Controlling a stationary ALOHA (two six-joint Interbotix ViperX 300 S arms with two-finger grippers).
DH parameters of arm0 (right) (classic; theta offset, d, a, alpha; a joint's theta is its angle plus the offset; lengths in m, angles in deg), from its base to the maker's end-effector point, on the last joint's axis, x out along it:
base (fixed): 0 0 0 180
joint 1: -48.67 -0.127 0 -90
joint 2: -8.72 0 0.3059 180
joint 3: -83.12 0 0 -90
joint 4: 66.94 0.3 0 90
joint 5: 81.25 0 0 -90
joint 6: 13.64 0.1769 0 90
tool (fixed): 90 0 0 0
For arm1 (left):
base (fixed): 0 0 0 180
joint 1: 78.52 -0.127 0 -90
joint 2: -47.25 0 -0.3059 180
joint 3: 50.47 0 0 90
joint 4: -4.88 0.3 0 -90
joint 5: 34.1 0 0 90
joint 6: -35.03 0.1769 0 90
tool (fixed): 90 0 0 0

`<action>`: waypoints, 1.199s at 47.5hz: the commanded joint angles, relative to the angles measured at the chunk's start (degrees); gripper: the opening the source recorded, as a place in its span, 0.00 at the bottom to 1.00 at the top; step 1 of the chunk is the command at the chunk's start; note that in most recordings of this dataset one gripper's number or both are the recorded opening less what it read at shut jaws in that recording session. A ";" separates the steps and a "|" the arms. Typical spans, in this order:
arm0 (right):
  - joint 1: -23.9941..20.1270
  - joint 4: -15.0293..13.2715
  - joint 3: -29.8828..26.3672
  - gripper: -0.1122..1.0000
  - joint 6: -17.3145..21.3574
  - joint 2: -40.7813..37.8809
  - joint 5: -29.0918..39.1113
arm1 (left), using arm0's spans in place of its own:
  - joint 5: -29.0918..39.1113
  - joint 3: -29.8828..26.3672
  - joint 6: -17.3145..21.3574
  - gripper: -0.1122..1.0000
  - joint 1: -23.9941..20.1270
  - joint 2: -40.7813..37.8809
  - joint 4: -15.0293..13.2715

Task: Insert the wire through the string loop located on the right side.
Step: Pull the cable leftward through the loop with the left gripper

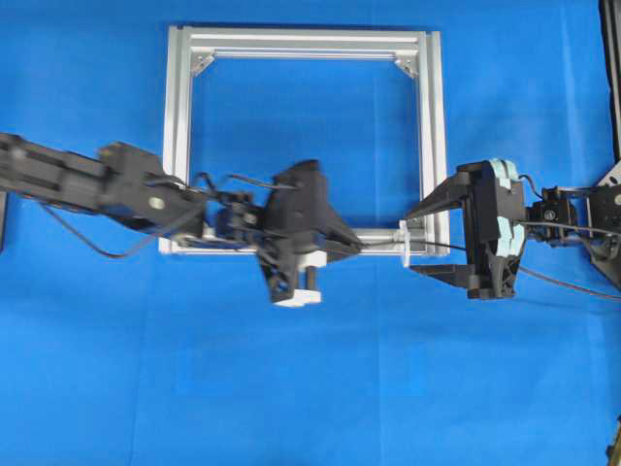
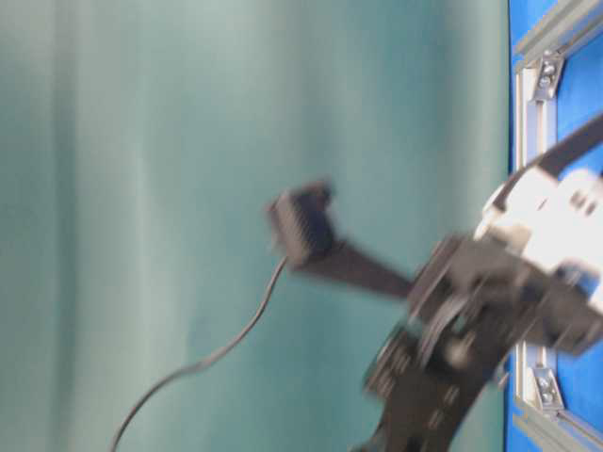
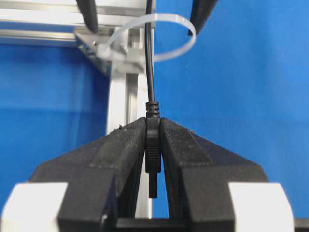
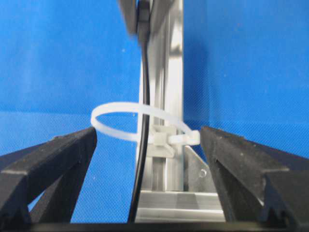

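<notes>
My left gripper is shut on the slim dark plug of the wire. From the plug the thin black wire runs forward through the white string loop, which is tied to the right end of the frame's near bar. In the right wrist view the wire passes inside the loop. My right gripper stands wide open, one finger on each side of the loop, holding nothing. Seen from overhead, the left gripper sits just left of the loop, the right gripper brackets it, and the wire continues right.
The silver square frame lies flat on the blue cloth, with triangular brackets in its corners. The left arm lies across the frame's lower left corner. The table-level view is blurred and shows an arm beside the frame.
</notes>
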 commanded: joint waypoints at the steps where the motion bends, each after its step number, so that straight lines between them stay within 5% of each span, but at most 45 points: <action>1: 0.09 0.00 -1.05 0.95 -0.09 0.35 -0.26 | -3.08 4.66 0.26 0.17 0.09 5.98 0.26; 32: 0.09 0.00 -1.49 0.95 -0.09 0.35 0.09 | -5.63 37.71 -3.08 0.17 0.53 31.90 0.26; 57: 0.09 0.00 -1.93 0.95 -0.09 0.26 0.09 | 1.05 41.31 -2.90 0.17 0.88 33.49 0.18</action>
